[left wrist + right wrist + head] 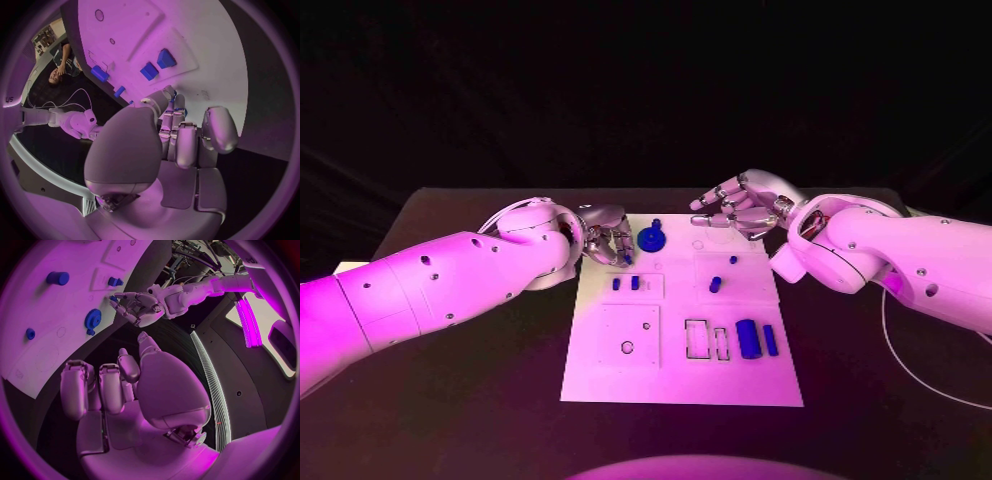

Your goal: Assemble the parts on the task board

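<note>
Two smooth white arms with small dark screw holes each end in a silver hand of jointed metal fingers.

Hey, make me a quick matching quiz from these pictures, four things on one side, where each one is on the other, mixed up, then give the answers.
Things:
1. blue gear
2. left hand
3. right hand
4. two long blue blocks

Places:
A. raised over the far right corner of the task board
B. on the board's near right part, side by side
C. at the board's far left edge, next to the gear
D. on the board's far end, between the two hands

Pairs: 1-D, 2-C, 3-A, 4-B
</note>
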### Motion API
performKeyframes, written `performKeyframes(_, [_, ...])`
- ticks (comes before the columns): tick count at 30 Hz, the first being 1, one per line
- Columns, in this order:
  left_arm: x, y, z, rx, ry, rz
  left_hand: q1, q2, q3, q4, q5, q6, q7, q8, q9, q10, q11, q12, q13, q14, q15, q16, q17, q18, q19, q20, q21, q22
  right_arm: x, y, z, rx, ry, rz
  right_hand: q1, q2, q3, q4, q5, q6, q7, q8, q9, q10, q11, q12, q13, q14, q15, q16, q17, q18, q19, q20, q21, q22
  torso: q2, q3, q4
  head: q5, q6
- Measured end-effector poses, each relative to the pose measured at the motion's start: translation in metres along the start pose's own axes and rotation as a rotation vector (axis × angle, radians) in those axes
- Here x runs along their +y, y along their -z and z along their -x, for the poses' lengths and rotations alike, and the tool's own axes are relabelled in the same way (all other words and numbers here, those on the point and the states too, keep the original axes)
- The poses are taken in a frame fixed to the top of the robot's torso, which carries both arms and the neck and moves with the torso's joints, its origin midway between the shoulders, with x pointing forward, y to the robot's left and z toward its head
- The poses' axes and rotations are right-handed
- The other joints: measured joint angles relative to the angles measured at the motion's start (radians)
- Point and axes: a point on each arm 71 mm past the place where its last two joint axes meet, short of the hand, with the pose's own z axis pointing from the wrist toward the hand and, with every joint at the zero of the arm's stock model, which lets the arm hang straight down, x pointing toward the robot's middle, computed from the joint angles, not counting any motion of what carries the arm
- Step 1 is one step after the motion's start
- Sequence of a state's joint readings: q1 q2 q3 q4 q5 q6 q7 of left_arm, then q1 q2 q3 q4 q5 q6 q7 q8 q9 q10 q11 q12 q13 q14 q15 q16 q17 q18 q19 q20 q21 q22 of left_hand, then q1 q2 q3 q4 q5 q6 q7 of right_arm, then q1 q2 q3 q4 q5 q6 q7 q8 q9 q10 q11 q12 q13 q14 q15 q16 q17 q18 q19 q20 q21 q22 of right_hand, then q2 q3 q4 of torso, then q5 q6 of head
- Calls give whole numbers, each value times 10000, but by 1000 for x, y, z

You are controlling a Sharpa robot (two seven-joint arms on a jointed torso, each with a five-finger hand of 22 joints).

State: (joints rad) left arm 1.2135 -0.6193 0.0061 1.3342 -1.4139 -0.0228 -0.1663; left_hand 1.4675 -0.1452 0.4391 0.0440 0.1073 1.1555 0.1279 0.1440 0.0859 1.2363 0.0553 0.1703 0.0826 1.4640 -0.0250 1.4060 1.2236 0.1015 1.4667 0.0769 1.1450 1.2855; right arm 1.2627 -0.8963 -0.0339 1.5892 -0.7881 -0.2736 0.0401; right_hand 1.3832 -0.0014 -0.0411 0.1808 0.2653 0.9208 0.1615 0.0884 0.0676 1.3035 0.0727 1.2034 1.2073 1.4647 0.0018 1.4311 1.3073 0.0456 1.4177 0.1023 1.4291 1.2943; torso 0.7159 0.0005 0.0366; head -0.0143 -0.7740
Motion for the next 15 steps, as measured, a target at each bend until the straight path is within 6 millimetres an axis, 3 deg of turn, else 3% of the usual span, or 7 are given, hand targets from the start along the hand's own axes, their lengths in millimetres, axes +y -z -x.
performKeyframes(15, [-3,-5,-4,116,15,-13,1,-1,69,-13,-7,-2,-2,-38,5,0,0,-61,-1,0,0,0,-28,0,0,0,0,31,0,0,-1,13,-4,12,0,0,0,0,0,0,0,0,0,0,0,0,0,0,0,0,7,0,0,0,0,0,-8,-1,2,-22,-24])
